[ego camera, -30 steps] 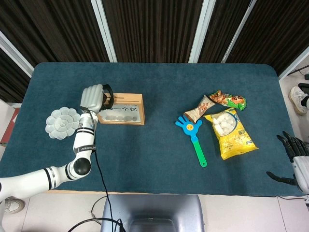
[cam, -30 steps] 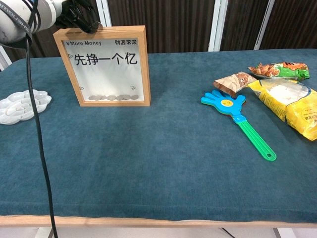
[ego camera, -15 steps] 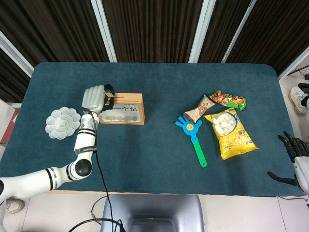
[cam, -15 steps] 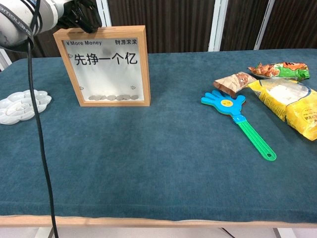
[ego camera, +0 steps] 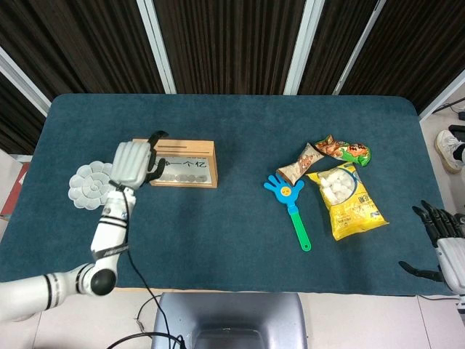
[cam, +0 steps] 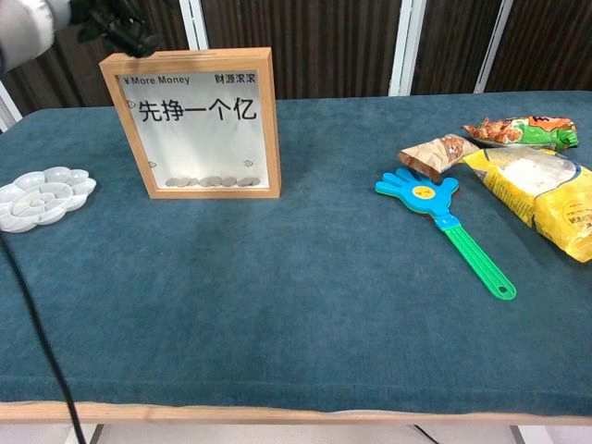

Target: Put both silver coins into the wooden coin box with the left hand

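The wooden coin box (ego camera: 183, 164) stands upright left of the table's middle, its glass front (cam: 199, 120) printed with black characters. Several silver coins (cam: 209, 181) lie in a row at its bottom. No loose coin shows on the cloth. My left hand (ego camera: 134, 161) hovers at the box's left end, above its top corner, with the thumb and fingers apart and nothing visible between them. In the chest view part of the white left arm shows, and the hand's dark fingers above the frame's top left corner. My right hand (ego camera: 440, 241) hangs off the table's near right edge, fingers spread and empty.
A white flower-shaped palette dish (ego camera: 91, 186) lies left of the box. To the right are a blue hand-shaped clapper (ego camera: 292, 209), a yellow snack bag (ego camera: 346, 201) and two smaller snack packets (ego camera: 302, 163) (ego camera: 346, 151).
My left hand has lifted off the box's top edge and drawn back to the left, its fingers spreading apart. The right hand has barely shifted.
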Motion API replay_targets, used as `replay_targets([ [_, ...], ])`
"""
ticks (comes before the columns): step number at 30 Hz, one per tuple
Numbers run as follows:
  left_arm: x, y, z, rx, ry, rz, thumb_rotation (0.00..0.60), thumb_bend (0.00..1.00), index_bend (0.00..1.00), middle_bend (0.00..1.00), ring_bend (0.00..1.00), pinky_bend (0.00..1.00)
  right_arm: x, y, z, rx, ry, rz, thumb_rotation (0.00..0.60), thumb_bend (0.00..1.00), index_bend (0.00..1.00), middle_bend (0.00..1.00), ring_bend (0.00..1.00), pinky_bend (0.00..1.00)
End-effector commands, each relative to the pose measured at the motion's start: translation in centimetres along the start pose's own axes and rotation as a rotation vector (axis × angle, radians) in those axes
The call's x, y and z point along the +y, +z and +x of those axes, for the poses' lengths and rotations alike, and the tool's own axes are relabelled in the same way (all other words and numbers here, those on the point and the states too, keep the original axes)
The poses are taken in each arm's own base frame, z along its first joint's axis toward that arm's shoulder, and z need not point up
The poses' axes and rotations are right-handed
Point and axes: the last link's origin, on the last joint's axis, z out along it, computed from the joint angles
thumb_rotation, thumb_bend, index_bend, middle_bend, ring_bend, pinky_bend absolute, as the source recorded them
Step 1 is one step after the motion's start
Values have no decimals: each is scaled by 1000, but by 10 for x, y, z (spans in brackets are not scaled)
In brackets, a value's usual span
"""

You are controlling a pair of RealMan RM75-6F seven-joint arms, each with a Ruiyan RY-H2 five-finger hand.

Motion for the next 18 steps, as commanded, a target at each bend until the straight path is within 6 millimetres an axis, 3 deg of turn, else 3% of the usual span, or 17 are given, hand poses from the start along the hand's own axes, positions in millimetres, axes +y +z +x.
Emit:
replay_targets([
  [1,-69,-130,1,-48,90,1,600,420,102,184,97,182,-6,-1,-8,-20,-19,14,600,36,0,0,0,0],
  [4,-104,-192,-6,-67,124,43,600,420,89,131,37,112,-14,-1,-16,-39,-50,35,600,36,0,0,0,0],
  [7,-110,-202,-8,-66,129,51,600,420,78,99,14,80,-15,-1,-18,-42,-57,37,600,36,0,0,0,0],
  [8,-119,-217,-11,-76,140,81,600,421,73,85,9,68,-17,-1,-21,-51,-67,43,600,36,0,0,0,0],
  [9,-138,-250,-19,-98,132,173,600,421,63,65,2,49,-22,-1,-27,-68,-93,61,600,36,0,0,0,0],
  [10,-146,-270,-24,-90,117,231,600,420,53,46,0,26,-26,0,-32,-71,-113,64,600,36,0,0,0,0],
  [12,-150,-281,-24,-121,175,207,600,403,29,37,0,13,-30,-1,-36,-62,-130,58,600,37,0,0,0,0],
  [18,-149,-283,-13,-39,145,164,600,387,33,40,0,9,-35,-6,-40,-45,-164,48,600,36,0,0,0,0],
])
